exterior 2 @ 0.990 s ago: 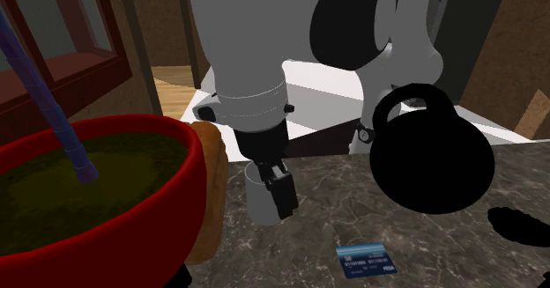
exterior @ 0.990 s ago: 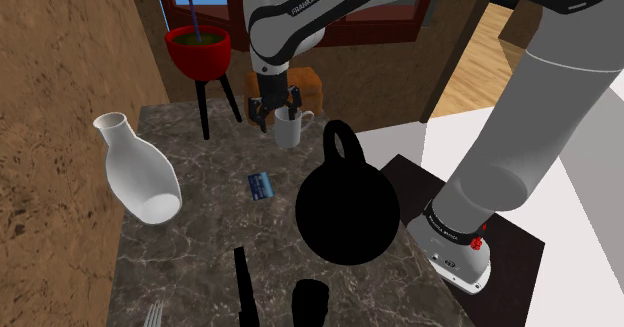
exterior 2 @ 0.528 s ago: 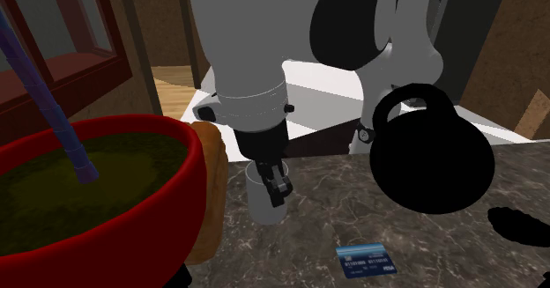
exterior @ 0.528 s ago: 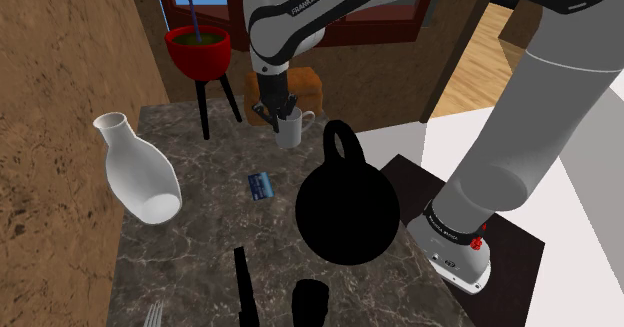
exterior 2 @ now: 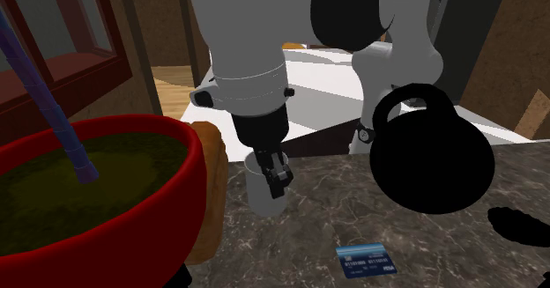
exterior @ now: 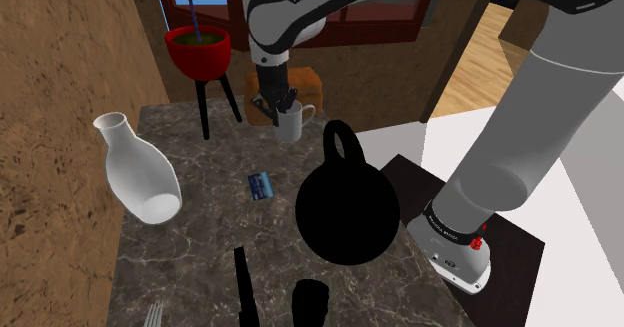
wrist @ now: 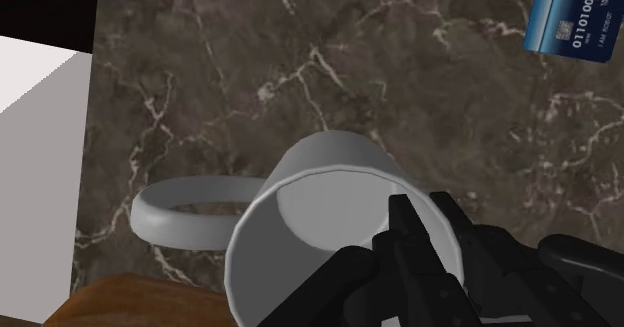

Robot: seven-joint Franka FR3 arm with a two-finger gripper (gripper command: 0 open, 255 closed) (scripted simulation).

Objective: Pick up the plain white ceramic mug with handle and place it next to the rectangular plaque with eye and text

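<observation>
The white mug [exterior: 291,126] with a handle hangs just above the dark marble tabletop [exterior: 210,240], near its far edge. My black gripper [exterior: 277,103] comes down from above and is shut on the mug's rim. In the wrist view the mug [wrist: 320,180] is tilted, its handle [wrist: 185,210] sticking out sideways, and the gripper [wrist: 418,233] clasps the wall with one finger inside. The second exterior view shows the mug [exterior 2: 261,191] under the gripper [exterior 2: 276,173]. A small blue rectangular plaque [exterior: 262,185] [exterior 2: 367,260] [wrist: 580,20] with white digits lies flat, nearer the table's middle.
A big black kettlebell-shaped object [exterior: 346,207] stands close to the mug on the shoulder view's right. A white vase [exterior: 140,170] lies at the left. A red bowl on a black stand [exterior: 198,51] and a brown block [exterior: 312,81] are behind the mug. Black items sit at the front edge.
The fingers stood apart around the mug's rim a second ago and have closed on it. Since then the arm has risen a little, lifting the mug slightly off the marble.
</observation>
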